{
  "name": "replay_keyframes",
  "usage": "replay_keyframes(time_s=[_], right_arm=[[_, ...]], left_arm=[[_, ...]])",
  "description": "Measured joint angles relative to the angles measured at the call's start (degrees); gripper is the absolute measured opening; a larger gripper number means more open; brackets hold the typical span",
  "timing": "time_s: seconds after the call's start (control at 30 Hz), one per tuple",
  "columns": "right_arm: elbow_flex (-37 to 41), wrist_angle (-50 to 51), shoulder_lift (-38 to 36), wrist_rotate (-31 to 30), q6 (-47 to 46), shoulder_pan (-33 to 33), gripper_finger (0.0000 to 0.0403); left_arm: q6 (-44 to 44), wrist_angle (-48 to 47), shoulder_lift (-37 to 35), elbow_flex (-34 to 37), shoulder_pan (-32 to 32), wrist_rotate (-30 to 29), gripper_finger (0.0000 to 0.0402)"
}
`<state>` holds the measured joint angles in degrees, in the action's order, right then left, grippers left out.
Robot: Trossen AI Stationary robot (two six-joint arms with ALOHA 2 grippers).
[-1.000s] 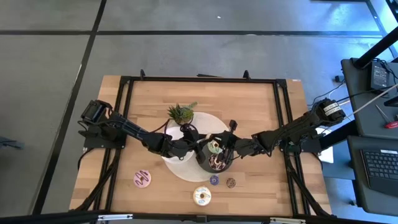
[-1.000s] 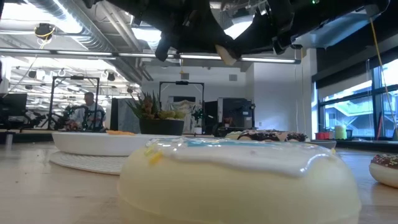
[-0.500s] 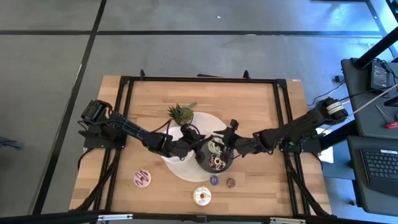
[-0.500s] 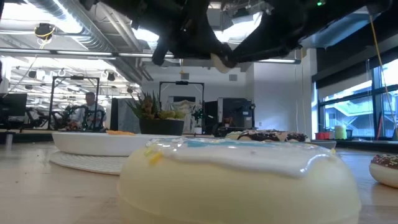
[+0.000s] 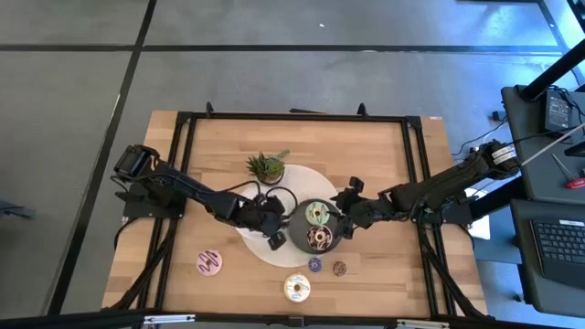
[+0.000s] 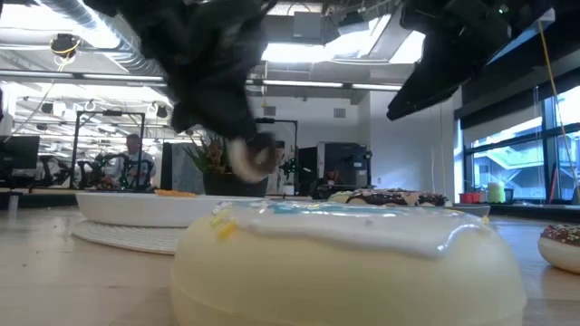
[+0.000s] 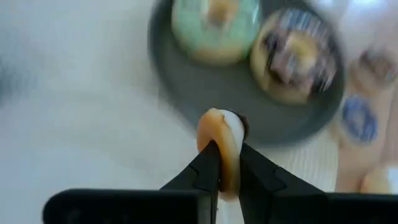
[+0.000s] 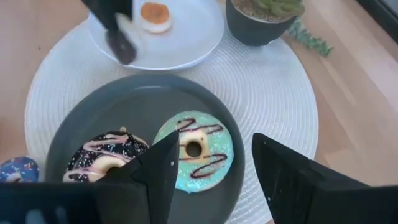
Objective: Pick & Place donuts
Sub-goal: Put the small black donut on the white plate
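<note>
Left end effector (image 7: pixel 229 163) clamped on small brown-iced donut (image 7: pixel 222 140), held on edge just beside dark grey plate (image 5: pixel 299 236); right end effector (image 8: pixel 211 165) spread wide above green donut (image 8: pixel 196 151) and chocolate-sprinkled donut (image 8: pixel 102 159) on that plate; no readable writing seen.

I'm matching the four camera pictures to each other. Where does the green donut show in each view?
High view: green donut on the grey plate, mid-table.
Low view: cannot tell; the white donut fills the foreground.
Left wrist view: green donut near the top, on the plate.
Right wrist view: low centre, just past the open right gripper.
Shared landmark: the grey plate.
</note>
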<state>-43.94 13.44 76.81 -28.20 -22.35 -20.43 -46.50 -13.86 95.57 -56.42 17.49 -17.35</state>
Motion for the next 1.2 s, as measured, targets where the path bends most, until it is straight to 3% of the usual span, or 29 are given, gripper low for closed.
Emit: replay_keyframes(time_s=[0.27,0.63,1.2], right_arm=[[0.00,-0.05,0.03,-0.20,0.11,0.07,0.0204],[0.00,-0.05,0.03,-0.62,0.22,0.07,0.0204],[0.00,-0.04,0.06,-0.64,0.17,0.07,0.0204]], left_arm=[[-9.18,-13.16,-0.02,0.00,0.01,3.15,0.0034],[-8.04,-13.36,-0.02,0.00,0.03,4.92,0.0032],[-4.90,-12.19,-0.02,0.00,0.03,4.84,0.0068]])
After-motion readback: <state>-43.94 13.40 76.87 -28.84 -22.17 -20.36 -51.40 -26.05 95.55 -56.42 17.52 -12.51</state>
